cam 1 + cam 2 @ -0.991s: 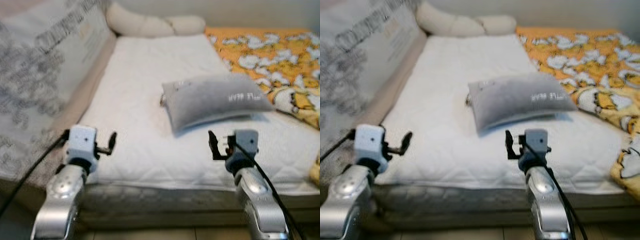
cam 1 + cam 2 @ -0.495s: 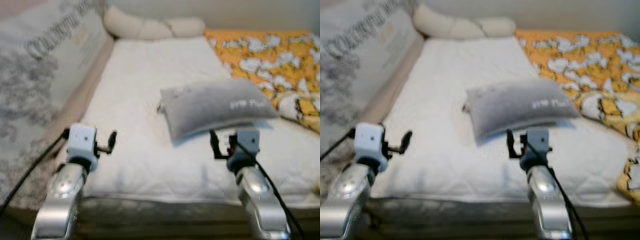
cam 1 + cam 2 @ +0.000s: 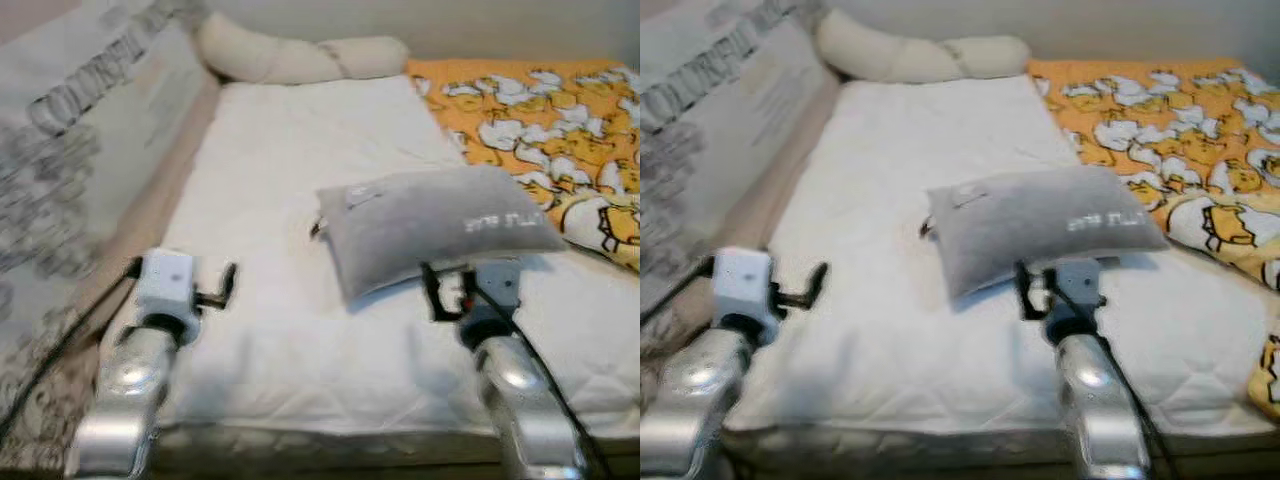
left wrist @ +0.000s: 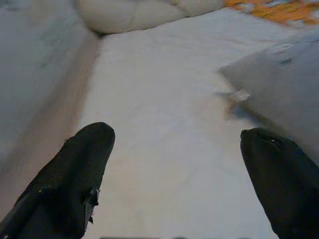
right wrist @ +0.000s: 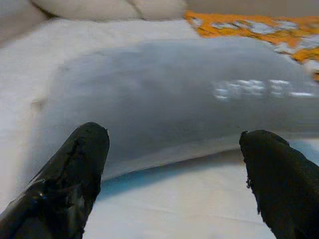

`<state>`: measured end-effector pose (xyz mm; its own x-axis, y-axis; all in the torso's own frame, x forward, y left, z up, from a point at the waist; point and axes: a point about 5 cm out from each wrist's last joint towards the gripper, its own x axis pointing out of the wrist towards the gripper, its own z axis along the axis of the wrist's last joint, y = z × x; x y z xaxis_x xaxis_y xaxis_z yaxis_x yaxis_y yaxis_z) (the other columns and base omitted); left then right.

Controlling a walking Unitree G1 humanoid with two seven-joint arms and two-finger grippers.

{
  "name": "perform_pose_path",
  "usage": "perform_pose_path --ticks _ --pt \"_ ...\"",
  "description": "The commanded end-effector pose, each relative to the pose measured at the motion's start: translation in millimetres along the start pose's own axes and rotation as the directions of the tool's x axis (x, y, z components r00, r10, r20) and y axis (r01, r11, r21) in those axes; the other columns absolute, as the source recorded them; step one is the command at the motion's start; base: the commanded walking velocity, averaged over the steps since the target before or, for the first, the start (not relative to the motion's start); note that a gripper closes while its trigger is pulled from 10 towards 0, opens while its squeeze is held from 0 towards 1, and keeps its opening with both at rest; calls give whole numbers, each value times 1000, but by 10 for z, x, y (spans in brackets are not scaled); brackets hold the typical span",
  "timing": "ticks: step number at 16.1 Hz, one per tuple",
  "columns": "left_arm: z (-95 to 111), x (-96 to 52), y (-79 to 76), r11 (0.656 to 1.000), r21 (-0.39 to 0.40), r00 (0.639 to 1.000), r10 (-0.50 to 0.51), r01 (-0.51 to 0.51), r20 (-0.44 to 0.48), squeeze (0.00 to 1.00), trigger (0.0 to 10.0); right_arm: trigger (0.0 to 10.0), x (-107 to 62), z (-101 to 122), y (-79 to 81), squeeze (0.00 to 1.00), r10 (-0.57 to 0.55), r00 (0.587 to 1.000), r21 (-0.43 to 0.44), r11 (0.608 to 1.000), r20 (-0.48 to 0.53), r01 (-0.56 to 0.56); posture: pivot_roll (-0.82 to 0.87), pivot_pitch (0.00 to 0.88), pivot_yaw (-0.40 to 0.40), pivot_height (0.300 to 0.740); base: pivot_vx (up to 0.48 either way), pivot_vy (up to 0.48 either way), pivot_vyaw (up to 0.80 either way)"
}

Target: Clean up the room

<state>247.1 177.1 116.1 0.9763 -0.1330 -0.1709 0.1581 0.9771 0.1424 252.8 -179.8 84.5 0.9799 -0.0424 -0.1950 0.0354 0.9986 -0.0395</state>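
Since the bed (image 3: 300, 330) is the biggest thing in front of you, watch its near edge first: both arms reach over it, and pushing further forward could catch a forearm on the mattress side.

The orange blanket (image 3: 540, 100) with the yellow cartoon print lies rumpled over the bed's right part, its edge just beside the pillow. If you drag the pillow right, you risk pulling blanket folds with it.

The grey pillow (image 3: 430, 225) lies flat mid-bed, slightly skewed, a small tag at its left end. It's soft and will likely sag, so a shallow pinch on the near edge probably slips out.

The cream bolster (image 3: 290, 58) sits at the head of the bed, well apart from the grey pillow, low risk.

Your right end effector (image 3: 448, 290) is wide open, hovering just short of the pillow's near edge; the right wrist view shows the pillow spanning the gap between both fingers. Closing early grabs air or sheet.

Your left end effector (image 3: 212, 288) is also spread wide, over bare mattress, left of the pillow and not touching it. If it drops, it could snag the quilted cover.
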Motion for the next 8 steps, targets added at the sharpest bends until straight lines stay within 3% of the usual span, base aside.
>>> perform_pose_path --ticks 1,4,5,8 --pt "0 -23 79 1000 21 1000 24 -24 -4 0 10000 10000 16 34 42 0 18 1000 11 1000 6 -18 -22 0 28 740 304 0 0" --pt "-1 -25 79 1000 21 1000 22 -22 -5 0 10000 10000 15 30 74 0 48 999 -27 998 2 -48 -21 0 28 740 300 0 0" --pt "-2 -25 80 1000 22 1000 23 -23 -5 0 10000 10000 11 29 69 0 35 999 3 999 5 -35 -21 0 29 740 285 0 0" --pt "0 -23 74 1000 20 1000 18 -18 -4 0 10000 10000 15 16 45 0 26 1000 6 1000 -6 -26 -20 0 28 740 0 0 0"
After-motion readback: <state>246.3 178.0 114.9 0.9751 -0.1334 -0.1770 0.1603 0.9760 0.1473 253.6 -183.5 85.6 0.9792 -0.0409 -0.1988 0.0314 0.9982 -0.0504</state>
